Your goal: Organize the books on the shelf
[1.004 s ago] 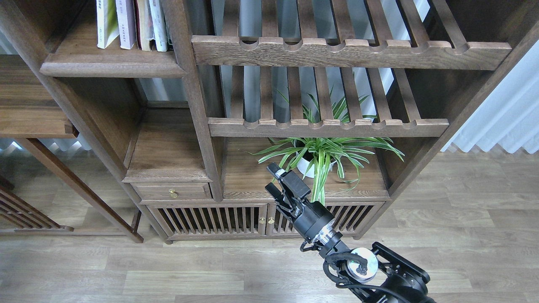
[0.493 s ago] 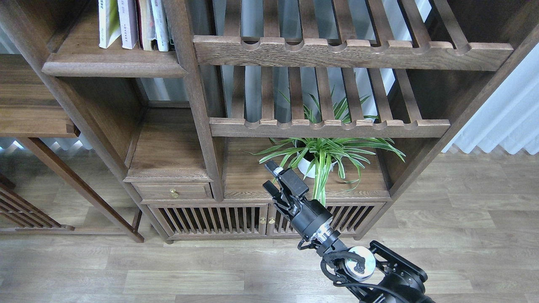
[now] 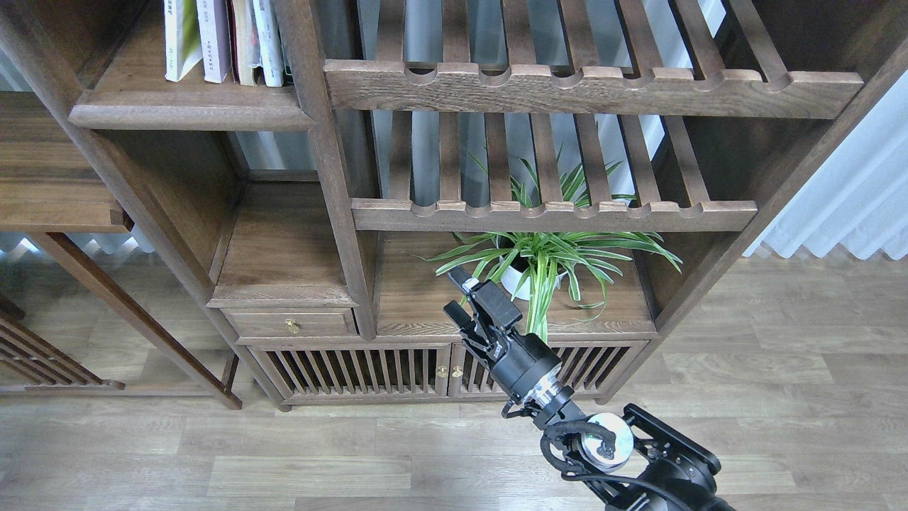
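Several books (image 3: 213, 35) stand upright in a row at the right end of the shelf (image 3: 191, 110), at the top left of the head view. The leftmost is yellow-green and white, and a pale lavender one stands next to it. Their tops are cut off by the frame. My right gripper (image 3: 456, 292) hovers far below and to the right of them, in front of the cabinet's lower section. Its fingers are apart and hold nothing. My left arm is out of view.
Slatted racks (image 3: 553, 213) with scalloped rails fill the bookcase's right half. A potted spider plant (image 3: 546, 262) stands just behind and right of my gripper. A small drawer (image 3: 291, 323) and slatted cabinet doors (image 3: 355, 369) lie below. Wood floor runs in front.
My right gripper has crept slightly up and toward the bookcase. The books have not moved.
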You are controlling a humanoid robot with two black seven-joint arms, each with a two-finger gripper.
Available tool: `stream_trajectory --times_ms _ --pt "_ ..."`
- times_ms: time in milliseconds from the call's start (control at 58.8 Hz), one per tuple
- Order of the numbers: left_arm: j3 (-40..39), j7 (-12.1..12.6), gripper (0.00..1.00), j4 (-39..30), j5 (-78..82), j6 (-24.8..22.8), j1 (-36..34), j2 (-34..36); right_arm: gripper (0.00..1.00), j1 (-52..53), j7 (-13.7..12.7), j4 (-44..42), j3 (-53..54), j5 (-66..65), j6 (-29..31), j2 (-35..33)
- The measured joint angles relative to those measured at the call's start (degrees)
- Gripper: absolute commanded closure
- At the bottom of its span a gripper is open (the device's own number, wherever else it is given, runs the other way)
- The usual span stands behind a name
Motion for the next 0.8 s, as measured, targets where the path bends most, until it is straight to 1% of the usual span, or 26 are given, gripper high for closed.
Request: stream_trajectory --times_ms 238,323,459,630,800 --pt "0.14 -8.31 1.00 0.34 -0.01 0.00 5.92 1.42 0.02 -0.13 0.16 0.00 0.11 0.13 0.00 0.00" --pt "0.20 -10.57 1.00 0.49 -0.03 0.03 7.19 1.55 0.02 -0.20 0.20 0.00 0.16 0.14 0.00 0.00" --pt "0.24 -13.12 1.00 1.88 -0.12 0.03 8.20 1.22 0.02 -0.21 0.24 0.05 0.19 0.14 0.00 0.00" --pt "0.41 -13.38 1.00 4.01 -0.74 0.03 8.31 0.16 0.02 -0.27 0.27 0.08 0.19 0.14 0.00 0.00" --pt "0.95 -12.51 1.00 5.96 -2.29 0.03 8.33 -2.02 0.02 -0.31 0.26 0.08 0.19 0.14 0.00 0.00"
